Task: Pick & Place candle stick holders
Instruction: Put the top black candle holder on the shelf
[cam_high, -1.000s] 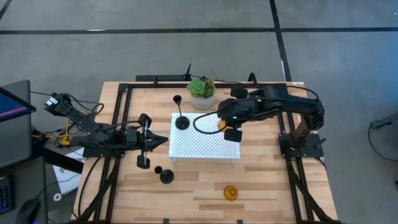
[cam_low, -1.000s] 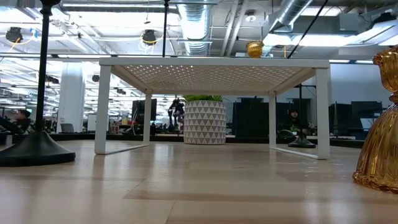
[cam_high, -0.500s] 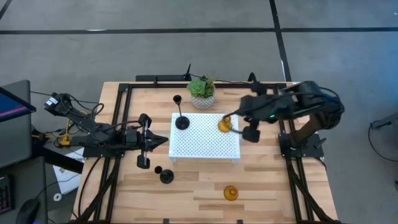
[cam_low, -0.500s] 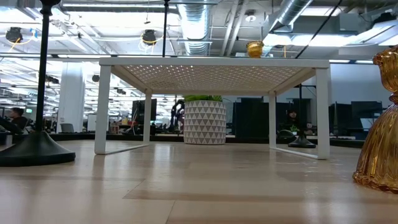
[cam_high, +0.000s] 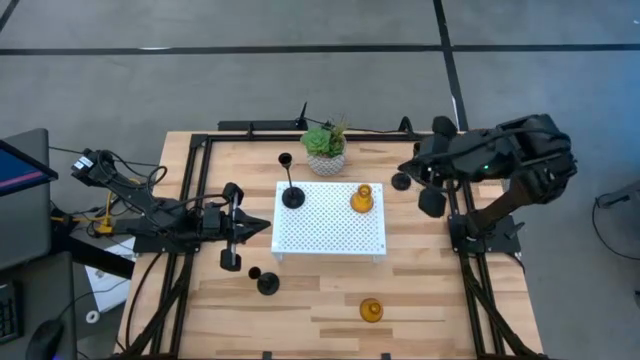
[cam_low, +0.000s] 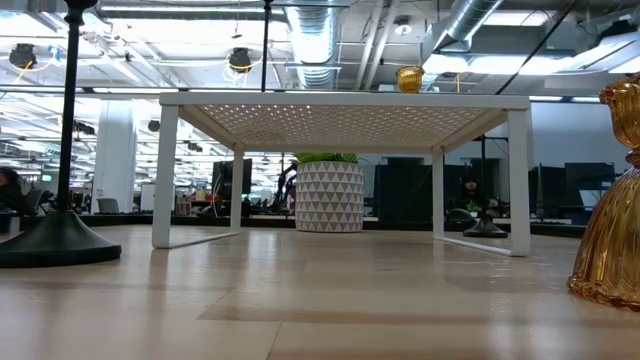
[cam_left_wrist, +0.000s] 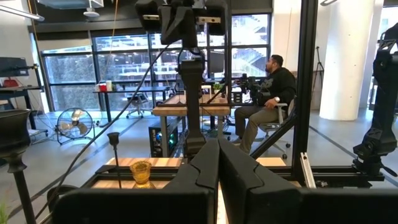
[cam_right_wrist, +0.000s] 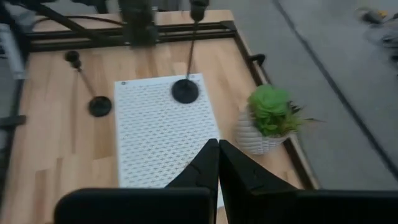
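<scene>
A white perforated stand is at the table's middle. On it stand a tall thin-stemmed black holder and a squat amber holder, each on its base. A second tall black holder and a second amber one stand on the table nearer the front. No short black holder shows. My right gripper is shut and empty, right of the stand and apart from the amber holder. My left gripper is shut and empty at the stand's left edge.
A green plant in a white patterned pot stands just behind the stand. Black frame rails run along the table's left, right and far sides. A person sits in the room beyond the table.
My right gripper has drawn back from over the amber holder on the stand toward the table's right edge. The amber holder stays upright on the stand.
</scene>
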